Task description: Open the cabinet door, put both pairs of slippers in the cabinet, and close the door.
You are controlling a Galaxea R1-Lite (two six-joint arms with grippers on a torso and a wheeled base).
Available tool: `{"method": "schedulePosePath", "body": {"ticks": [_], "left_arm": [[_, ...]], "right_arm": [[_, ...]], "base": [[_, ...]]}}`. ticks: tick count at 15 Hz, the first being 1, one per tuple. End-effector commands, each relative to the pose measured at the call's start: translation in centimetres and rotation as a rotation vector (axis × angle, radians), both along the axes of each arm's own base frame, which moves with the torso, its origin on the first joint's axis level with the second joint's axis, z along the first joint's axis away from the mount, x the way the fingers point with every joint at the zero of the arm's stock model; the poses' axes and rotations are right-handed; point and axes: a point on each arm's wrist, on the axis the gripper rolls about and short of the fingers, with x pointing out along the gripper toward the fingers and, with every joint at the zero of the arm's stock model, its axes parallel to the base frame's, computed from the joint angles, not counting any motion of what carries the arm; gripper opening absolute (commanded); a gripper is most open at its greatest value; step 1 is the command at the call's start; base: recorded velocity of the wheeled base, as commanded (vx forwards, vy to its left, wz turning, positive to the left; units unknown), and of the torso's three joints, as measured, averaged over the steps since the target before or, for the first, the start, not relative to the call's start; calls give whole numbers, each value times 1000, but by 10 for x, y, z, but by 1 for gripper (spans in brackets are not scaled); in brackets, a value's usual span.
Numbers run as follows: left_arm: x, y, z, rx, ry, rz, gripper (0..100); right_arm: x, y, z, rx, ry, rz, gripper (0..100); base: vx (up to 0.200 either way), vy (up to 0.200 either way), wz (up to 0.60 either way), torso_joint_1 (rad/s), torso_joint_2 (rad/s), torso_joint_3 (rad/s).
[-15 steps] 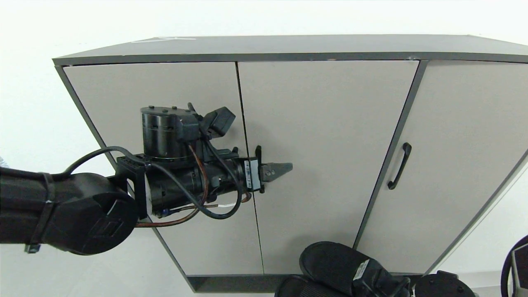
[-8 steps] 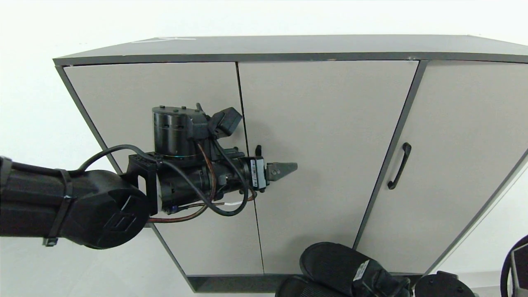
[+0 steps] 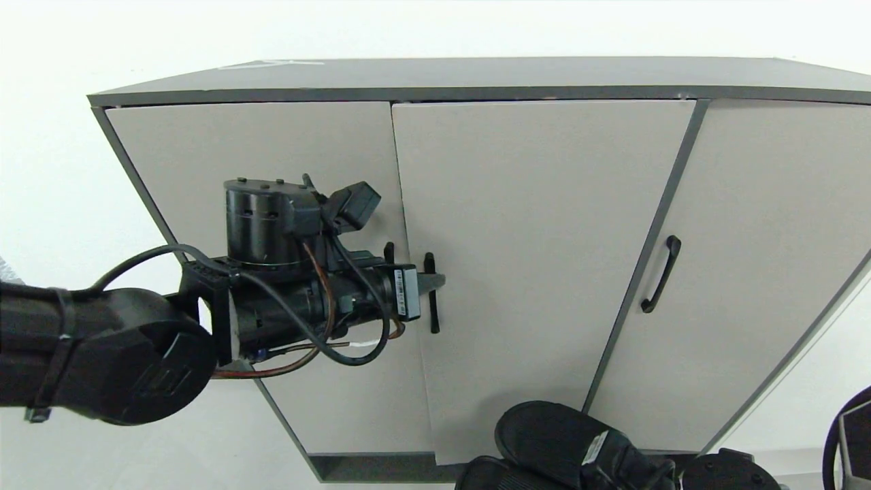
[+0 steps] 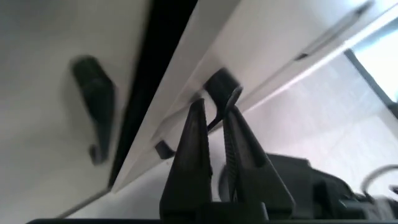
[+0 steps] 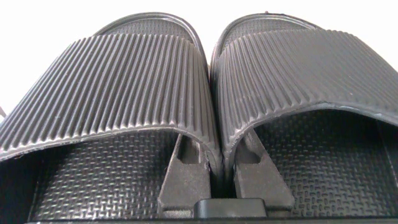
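1. Our left arm [image 3: 102, 361] is matte black, with rounded shells; a strap band circles the forearm.
2. A black cylinder [image 3: 262, 218] carries small screws on its cap; black and copper-brown cables [image 3: 320, 350] loop beneath it.
3. Our left gripper [image 3: 435, 280] bears a white label [image 3: 401, 301]; its fingers [image 4: 194, 149] are slim and tapering.
4. Our right gripper [image 5: 217, 171] has dark, wedge-shaped fingers [image 5: 186, 171].

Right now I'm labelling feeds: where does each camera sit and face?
Head view: on the head, facing forward and down at the cabinet; left arm shows, left pincer on the middle door handle.
Left wrist view: on that wrist, looking along its pincer at the handle.
Right wrist view: on that wrist, looking along the right pincer into the slippers.
Shared: handle in head and left wrist views; slippers in head and right wrist.
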Motion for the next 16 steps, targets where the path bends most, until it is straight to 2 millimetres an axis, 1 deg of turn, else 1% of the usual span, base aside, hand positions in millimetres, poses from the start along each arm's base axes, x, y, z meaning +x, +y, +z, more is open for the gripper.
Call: {"method": "schedulePosePath", "body": {"ticks": [1,2,3,6,7,8,10,11,12,14,15,16], "left_arm": [[-29,14,11,-30,-29,-16,0],[-37,19,11,-31,-31,-19,0],[-57,31,15,-42,-47,-20,0],[-96,60,27,-89,-120,7,0],[-102,68,30,-102,-136,24,0],[-103,73,32,-108,-148,44,0],[-93,78,36,-109,-162,88,0],[-79,80,37,-103,-163,131,0],[-67,83,35,-97,-167,169,0],[-51,84,26,-83,-147,202,0],[-47,84,24,-78,-140,212,0],[-35,82,19,-79,-136,220,0]], "right_arm": [[0,1,-2,-8,6,2,0],[0,1,-2,-8,5,0,0],[0,1,-2,-8,6,2,0],[1,1,-2,-7,4,0,0],[1,1,-2,-6,3,0,0],[1,1,-2,-5,1,1,0],[0,1,0,-2,-7,4,0],[-1,0,2,-4,-18,8,0],[-1,-1,3,-3,-20,7,0],[-1,-1,3,-3,-20,9,0],[-1,-1,3,-3,-20,7,0],[-1,-1,3,-5,-19,7,0]], "base": [[0,0,0,0,0,0],[0,0,0,0,0,0],[0,0,0,0,0,0],[0,0,0,0,0,0],[0,0,0,0,0,0],[0,0,0,0,0,0],[0,0,0,0,0,0],[0,0,0,0,0,0],[0,0,0,0,0,0],[0,0,0,0,0,0],[0,0,0,0,0,0],[0,0,0,0,0,0]]}}
